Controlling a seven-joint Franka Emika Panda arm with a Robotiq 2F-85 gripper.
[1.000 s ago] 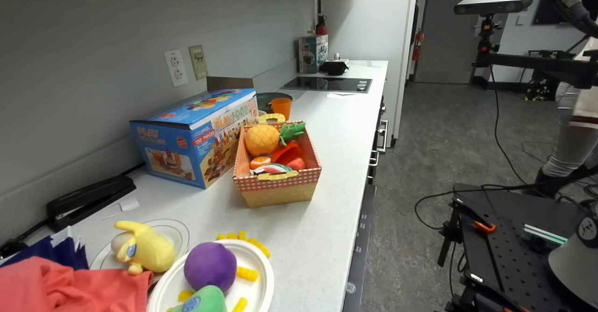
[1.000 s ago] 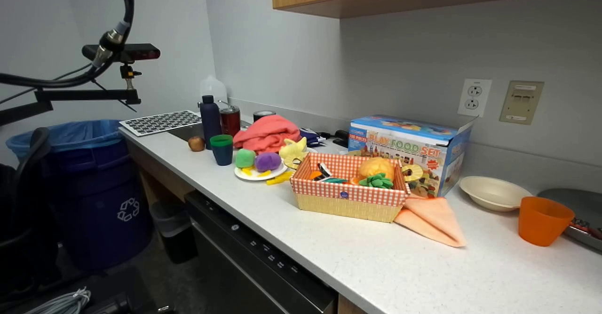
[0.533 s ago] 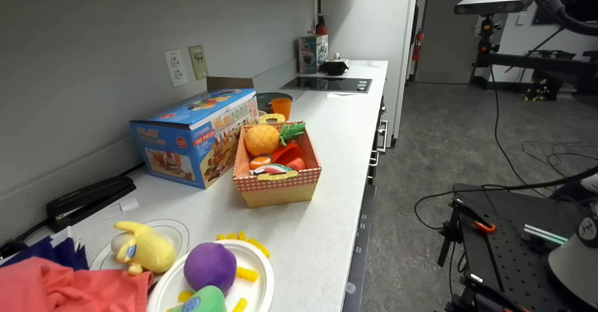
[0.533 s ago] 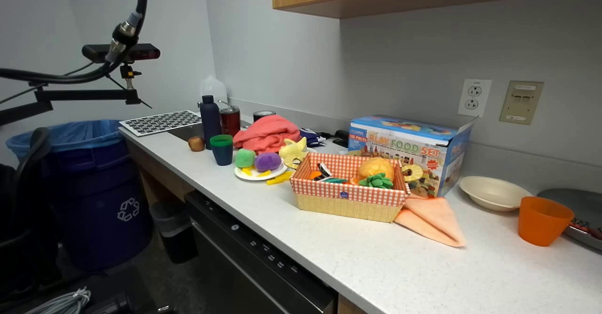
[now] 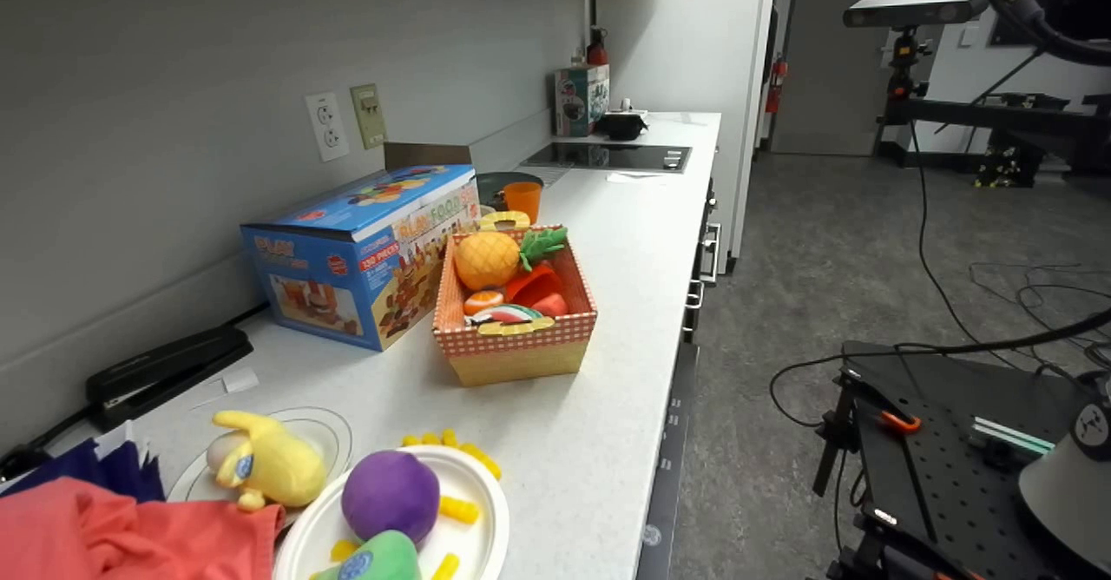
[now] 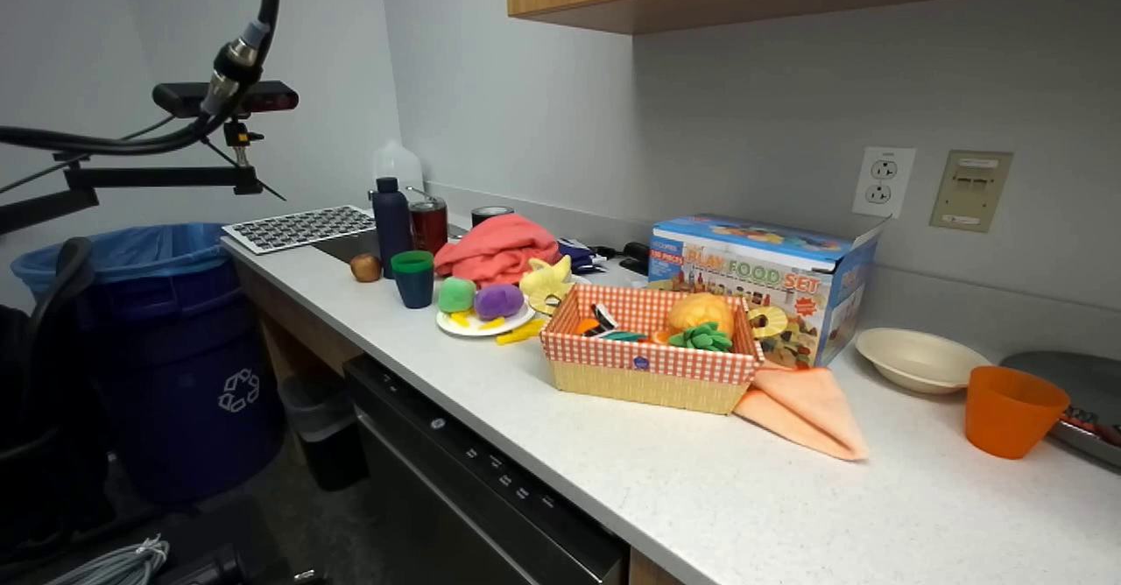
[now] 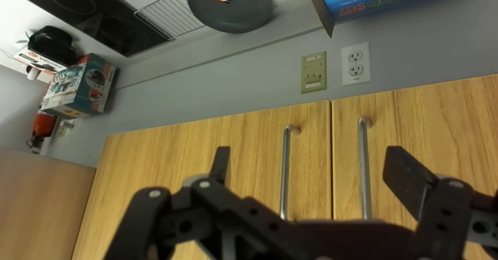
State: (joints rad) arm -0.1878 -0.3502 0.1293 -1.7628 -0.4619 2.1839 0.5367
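My gripper (image 7: 308,166) is open and empty in the wrist view. Its fingers frame two metal handles (image 7: 286,170) on the wooden wall cabinet (image 7: 253,135) behind, apparently without touching them. The wrist picture stands upside down. The gripper is outside both exterior views. A checkered basket (image 5: 521,367) holds a plush pineapple (image 5: 486,260) and other toy food; it also shows in an exterior view (image 6: 644,385). The blue play food box (image 5: 321,254) stands beside it. A white plate (image 5: 490,537) bears a purple plush (image 5: 391,495), a green plush (image 5: 382,558) and yellow pieces.
An orange cup (image 6: 1011,410), a cream bowl (image 6: 920,362) and a peach napkin (image 6: 801,410) lie near the basket. A dark pan (image 7: 229,11) holds batteries. A coral cloth (image 6: 499,248) and dark bottle (image 6: 391,226) stand farther along. The arm's cable (image 6: 114,144) hangs near a mounted camera (image 6: 219,96).
The arm's cable has shifted, to the right in one exterior view and to the left in another. A person's legs at the right edge have left view. The counter objects have not moved.
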